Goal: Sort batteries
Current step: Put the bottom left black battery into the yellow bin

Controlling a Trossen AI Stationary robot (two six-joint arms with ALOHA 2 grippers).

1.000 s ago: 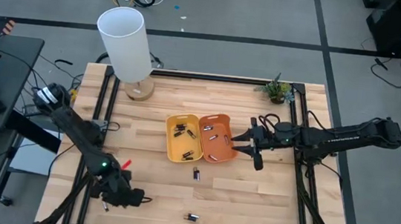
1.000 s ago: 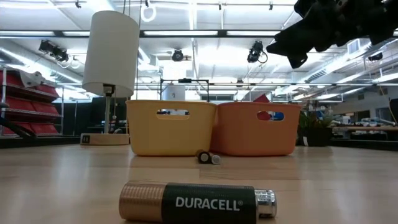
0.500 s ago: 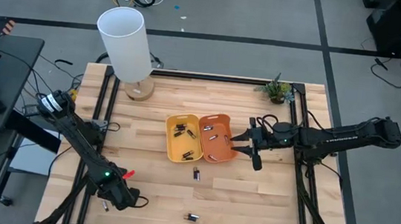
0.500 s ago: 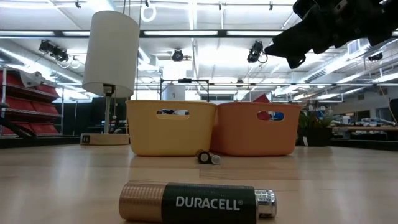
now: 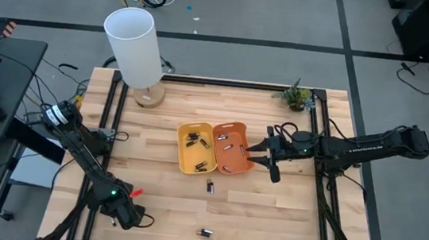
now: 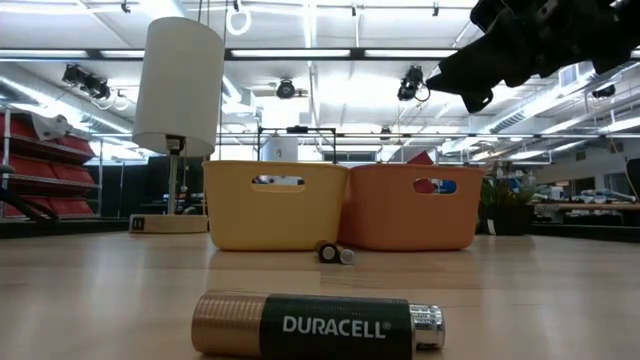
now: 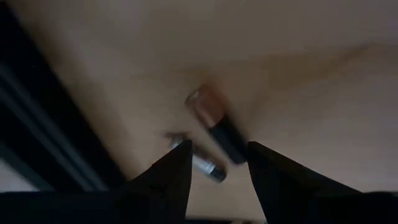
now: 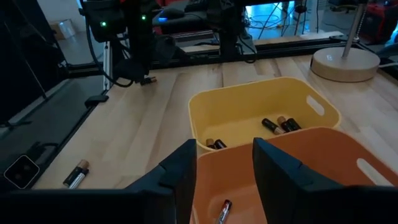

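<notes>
A yellow tray (image 5: 194, 147) and an orange tray (image 5: 231, 147) stand side by side mid-table, each with a few batteries inside. Loose batteries lie on the table: two (image 5: 210, 186) in front of the trays and one (image 5: 204, 232) near the front edge. My left gripper (image 5: 120, 216) is open at the front left. It is close over a copper-and-black battery (image 7: 216, 125) and a silvery one (image 7: 198, 159), which lie between its fingers' line of sight. My right gripper (image 5: 257, 151) is open above the orange tray's right rim (image 8: 323, 144).
A white lamp (image 5: 135, 44) stands at the back left and a small plant (image 5: 297, 95) at the back right. Black frame rails run along the table's left and right sides. In the low view a large battery (image 6: 315, 325) lies in the foreground.
My left gripper has gone toward the table's near left corner, down over the two batteries there. My right arm has kept still.
</notes>
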